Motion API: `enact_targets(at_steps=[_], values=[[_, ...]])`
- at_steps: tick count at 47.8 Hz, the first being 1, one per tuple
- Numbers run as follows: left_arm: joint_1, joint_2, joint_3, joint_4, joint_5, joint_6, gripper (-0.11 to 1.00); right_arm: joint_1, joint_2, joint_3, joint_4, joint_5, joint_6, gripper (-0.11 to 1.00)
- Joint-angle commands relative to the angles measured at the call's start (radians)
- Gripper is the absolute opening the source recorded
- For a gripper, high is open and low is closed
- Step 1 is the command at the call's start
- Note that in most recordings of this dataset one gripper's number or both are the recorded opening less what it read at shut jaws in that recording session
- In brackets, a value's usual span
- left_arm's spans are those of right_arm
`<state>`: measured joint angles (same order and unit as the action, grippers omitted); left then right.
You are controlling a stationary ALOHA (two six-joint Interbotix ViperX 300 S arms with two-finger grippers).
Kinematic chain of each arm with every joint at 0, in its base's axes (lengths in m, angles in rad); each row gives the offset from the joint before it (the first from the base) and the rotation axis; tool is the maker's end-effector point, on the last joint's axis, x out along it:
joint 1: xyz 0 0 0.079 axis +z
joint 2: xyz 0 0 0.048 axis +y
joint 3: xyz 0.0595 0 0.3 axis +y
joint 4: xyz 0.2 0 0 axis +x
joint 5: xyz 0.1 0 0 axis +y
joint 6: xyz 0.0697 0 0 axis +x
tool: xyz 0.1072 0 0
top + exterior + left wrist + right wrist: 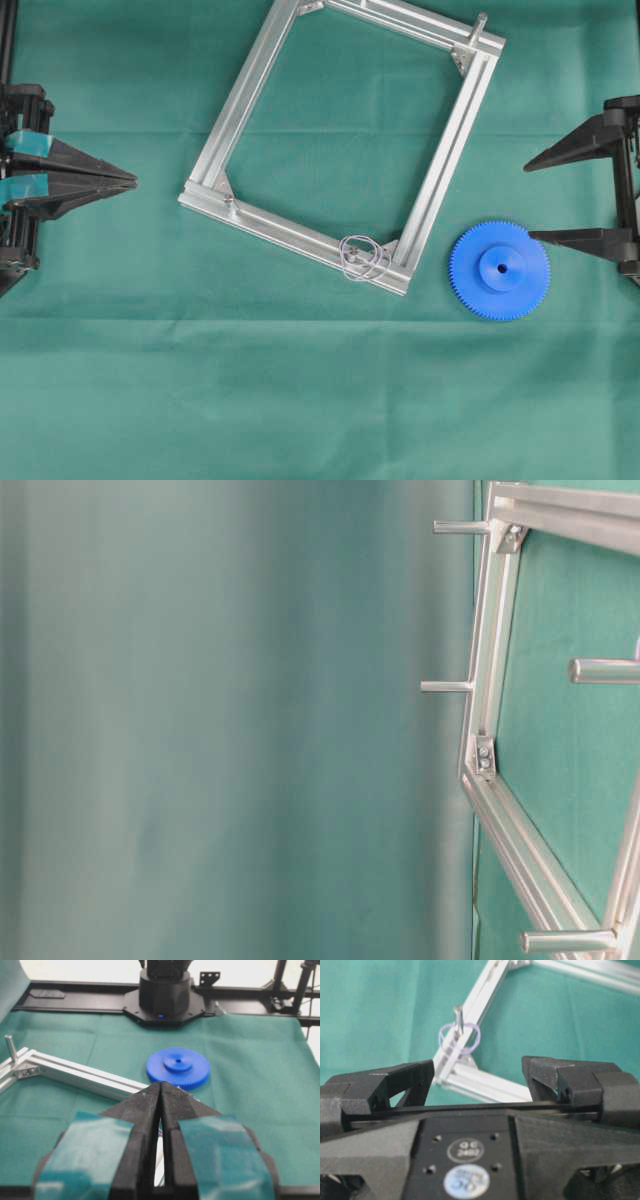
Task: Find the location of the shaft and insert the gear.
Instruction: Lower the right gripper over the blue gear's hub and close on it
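Bare cloth (300,400) around gear (500,270) — frame (440,190) just beside.

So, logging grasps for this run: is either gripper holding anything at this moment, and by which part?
Nothing is held. The left gripper has its fingers shut on nothing, the right gripper is open, and the gear lies flat on the cloth.

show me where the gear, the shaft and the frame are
gear (478,272), overhead view, on its flat blue face beside the hub
shaft (459,1016), right wrist view, on the upright pin above the wire loops
frame (240,98), overhead view, on its left rail
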<state>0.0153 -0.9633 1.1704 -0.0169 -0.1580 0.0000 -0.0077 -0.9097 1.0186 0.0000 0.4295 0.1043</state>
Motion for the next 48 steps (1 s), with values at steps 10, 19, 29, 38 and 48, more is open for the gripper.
enact_targets(at_steps=[10, 19, 29, 38, 48], values=[[0.002, 0.011, -0.028, -0.002, -0.008, 0.000, 0.01, 0.048, 0.029, -0.034, 0.012, 0.103, 0.051, 0.91], [0.003, 0.008, -0.026, -0.002, -0.008, 0.000, 0.01, 0.055, 0.052, -0.043, 0.011, 0.186, 0.091, 0.91], [0.003, 0.006, -0.028, -0.002, -0.008, 0.002, 0.01, 0.054, 0.103, -0.038, 0.011, 0.207, 0.109, 0.91], [0.003, 0.005, -0.028, -0.002, -0.008, 0.003, 0.01, 0.054, 0.189, -0.038, 0.011, 0.207, 0.118, 0.91], [0.003, 0.003, -0.026, -0.002, -0.008, 0.005, 0.01, 0.054, 0.287, -0.037, 0.006, 0.196, 0.123, 0.91]])
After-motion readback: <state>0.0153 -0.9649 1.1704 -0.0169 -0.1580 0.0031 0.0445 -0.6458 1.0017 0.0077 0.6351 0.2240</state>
